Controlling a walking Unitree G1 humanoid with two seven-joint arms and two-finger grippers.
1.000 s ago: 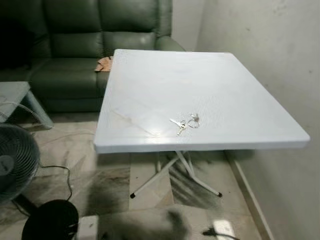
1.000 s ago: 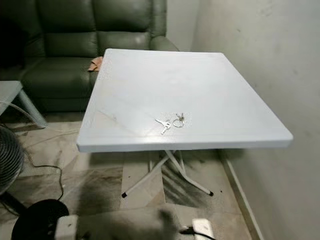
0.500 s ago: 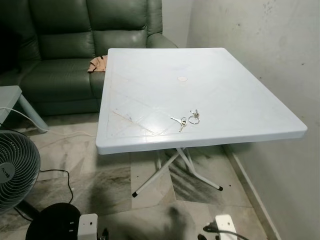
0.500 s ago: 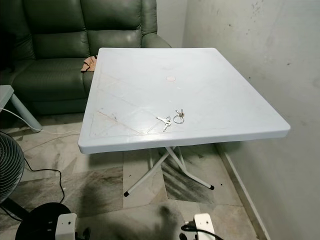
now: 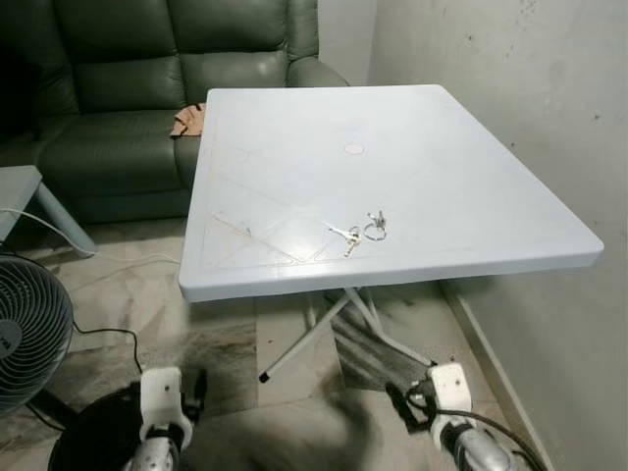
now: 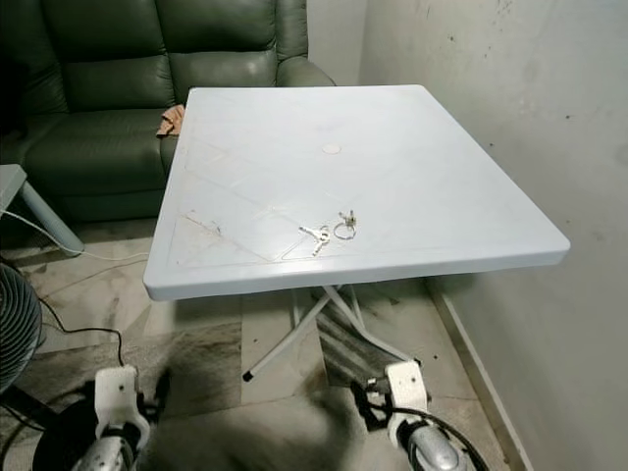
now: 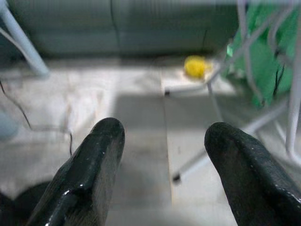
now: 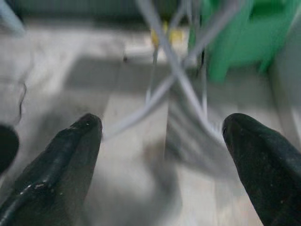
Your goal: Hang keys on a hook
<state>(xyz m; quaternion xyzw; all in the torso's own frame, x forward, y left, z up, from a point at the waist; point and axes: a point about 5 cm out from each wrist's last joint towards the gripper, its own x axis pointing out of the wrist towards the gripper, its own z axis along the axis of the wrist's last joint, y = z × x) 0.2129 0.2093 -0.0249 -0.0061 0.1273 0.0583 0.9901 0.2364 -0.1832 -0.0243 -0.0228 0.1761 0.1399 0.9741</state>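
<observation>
A: Where are the keys (image 5: 360, 232) lying?

B: They lie flat on the white table (image 5: 471, 186), in the near half, a little to the left of the middle and not far from the front edge. Nothing touches them.

A: Which way does the bunch point?

B: Its long axis runs almost across the table, from left to right, and the right end sits slightly farther from the robot. On the left there are two keys, and their blades point to the near left. On the right there is the ring, with one small piece more behind it.

A: How do they look?

B: Silver metal, thin and small, with a round split ring. The teeth are too small to see.

A: And the grippers?

B: Both are low, below the table top and above the tiled floor (image 5: 226, 343). The left gripper (image 7: 164, 155) has its two black fingers spread, with nothing between them. The right gripper (image 8: 162, 150) has its fingers spread wide too, and also holds nothing. In front of it I see the white crossed table legs (image 8: 171, 70), blurred, and something green (image 8: 244, 37) behind them.

A: What more is around?

B: A dark green leather sofa (image 5: 118, 98) stands behind the table, with a small brown thing (image 5: 186, 120) on the seat. A fan (image 5: 29, 329) stands at the left, and a plain wall (image 5: 520, 88) is at the right
</observation>
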